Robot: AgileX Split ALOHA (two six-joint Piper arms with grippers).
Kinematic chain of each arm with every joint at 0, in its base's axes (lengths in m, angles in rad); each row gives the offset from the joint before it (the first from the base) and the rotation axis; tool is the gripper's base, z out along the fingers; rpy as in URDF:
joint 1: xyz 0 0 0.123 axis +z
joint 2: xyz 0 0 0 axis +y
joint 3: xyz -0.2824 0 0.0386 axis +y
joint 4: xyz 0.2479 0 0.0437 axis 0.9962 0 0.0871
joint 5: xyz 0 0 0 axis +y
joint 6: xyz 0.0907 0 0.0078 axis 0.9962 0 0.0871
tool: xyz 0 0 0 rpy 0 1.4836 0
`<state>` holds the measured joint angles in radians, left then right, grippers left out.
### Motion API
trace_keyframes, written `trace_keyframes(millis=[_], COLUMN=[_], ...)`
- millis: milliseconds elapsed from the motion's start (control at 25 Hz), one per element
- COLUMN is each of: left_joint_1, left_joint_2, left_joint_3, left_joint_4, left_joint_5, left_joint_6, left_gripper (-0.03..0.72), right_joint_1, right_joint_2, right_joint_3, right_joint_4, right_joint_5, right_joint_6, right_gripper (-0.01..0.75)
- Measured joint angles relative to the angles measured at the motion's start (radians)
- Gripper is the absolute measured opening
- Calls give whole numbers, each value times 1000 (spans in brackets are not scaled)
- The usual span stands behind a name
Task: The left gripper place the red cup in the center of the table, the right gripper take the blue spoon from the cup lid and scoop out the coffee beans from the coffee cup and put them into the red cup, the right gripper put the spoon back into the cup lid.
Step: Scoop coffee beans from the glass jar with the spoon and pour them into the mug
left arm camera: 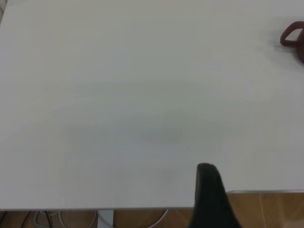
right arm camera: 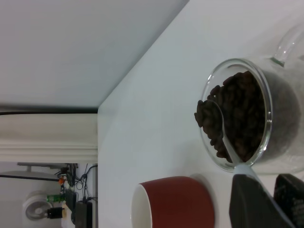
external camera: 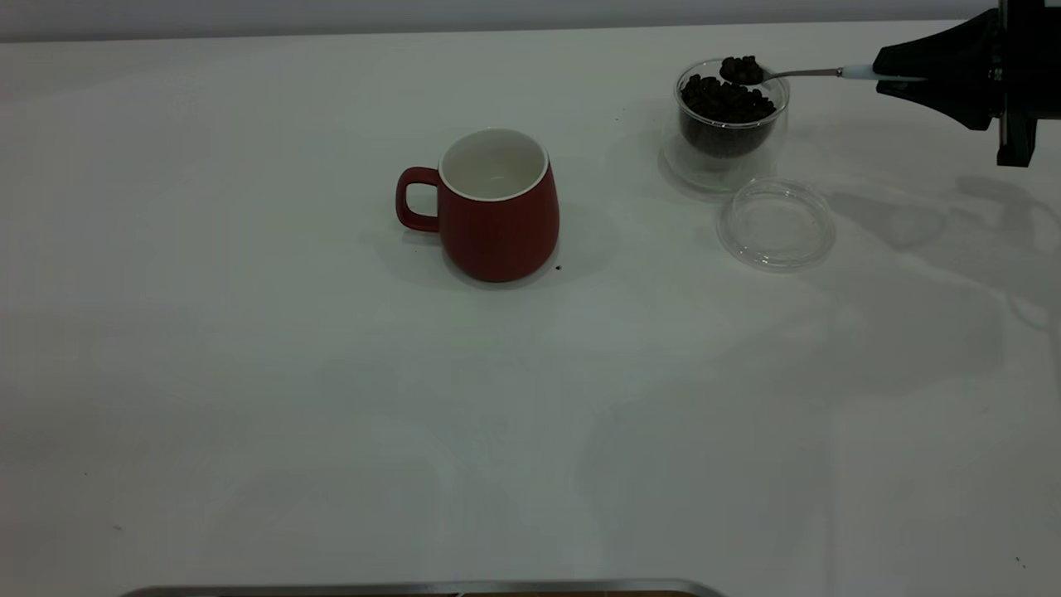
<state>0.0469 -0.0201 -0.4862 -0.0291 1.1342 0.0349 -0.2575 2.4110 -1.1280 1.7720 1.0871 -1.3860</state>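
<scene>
While the right black tapered tool [external camera: 899, 77] clamps the pale-blue-handled metal spoon [external camera: 796, 73] (heaped with dark beans [external camera: 740, 69]), the plain white surface [external camera: 331, 398] carries a dark red ceramic mug [external camera: 496, 207].

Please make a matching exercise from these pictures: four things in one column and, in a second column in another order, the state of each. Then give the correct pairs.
Things:
1. red cup
2. blue spoon
3. cup lid
4. coffee cup

States:
A. lies flat on the table with nothing on it
B. held by the right pincer, loaded with coffee beans
C. stands upright, white inside, no beans visible in it
D. clear glass, holds a heap of dark beans

Pairs: 1-C, 2-B, 3-A, 4-D
</scene>
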Motion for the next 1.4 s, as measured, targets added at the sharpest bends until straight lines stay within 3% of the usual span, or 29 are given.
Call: trace_keyframes(millis=[440,720,1400], left_joint_1=[0,0,0], left_joint_2=[0,0,0], left_joint_3=[0,0,0], left_joint_4=[0,0,0], left_joint_5=[0,0,0], left_joint_6=[0,0,0], left_gripper=[533,533,533], right_joint_1=[4,47,246], right_joint_2=[0,0,0], right_joint_3=[0,0,0], right_joint_4=[0,0,0], right_joint_5=[44,46,46], right_joint_6=[-1,-5,-9], right_gripper=[106,106,106])
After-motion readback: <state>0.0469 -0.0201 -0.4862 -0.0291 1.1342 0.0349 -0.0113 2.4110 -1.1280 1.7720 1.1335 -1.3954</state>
